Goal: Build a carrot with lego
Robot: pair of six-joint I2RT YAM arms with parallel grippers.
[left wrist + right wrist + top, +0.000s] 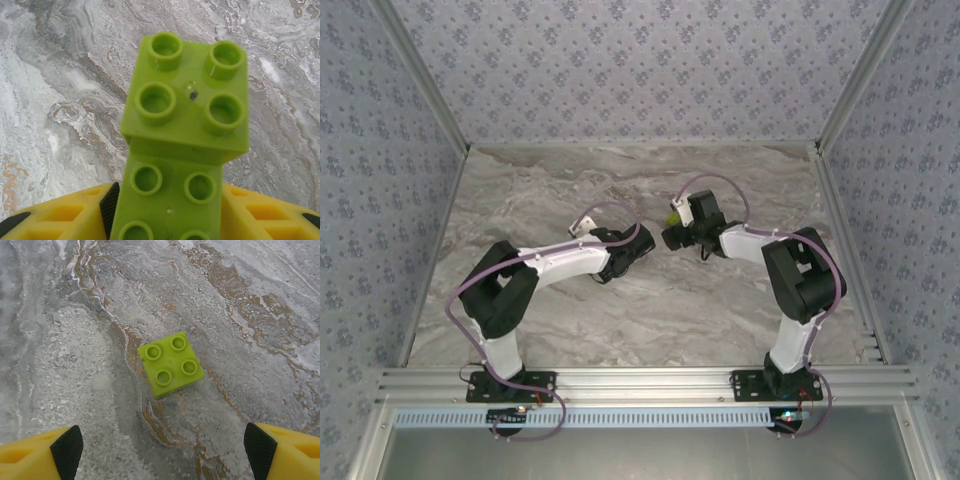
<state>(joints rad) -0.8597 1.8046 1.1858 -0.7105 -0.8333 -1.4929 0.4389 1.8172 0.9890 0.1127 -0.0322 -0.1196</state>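
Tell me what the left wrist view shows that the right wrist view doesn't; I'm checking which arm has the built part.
Left wrist only: two lime-green bricks stacked, the upper brick offset on the lower brick, which sits between the left fingers. Right wrist only: a single lime-green brick lying studs up ahead of the wide-open right fingers, untouched. Both: the marble table, yellow fingers with black pads.

Stacked bricks (185, 125): lime green, both. Single brick (171, 364): lime green. Left gripper fingers (65, 215) and right gripper fingers (30, 460): yellow, with black pads (67, 450). Table (550, 190): grey-white marble pattern, brown veins. Walls (620, 70): blue-grey, repeating floral print. Arms (560, 262): white and black; cables (450, 305): lilac. Frame rails (650, 380): silver.
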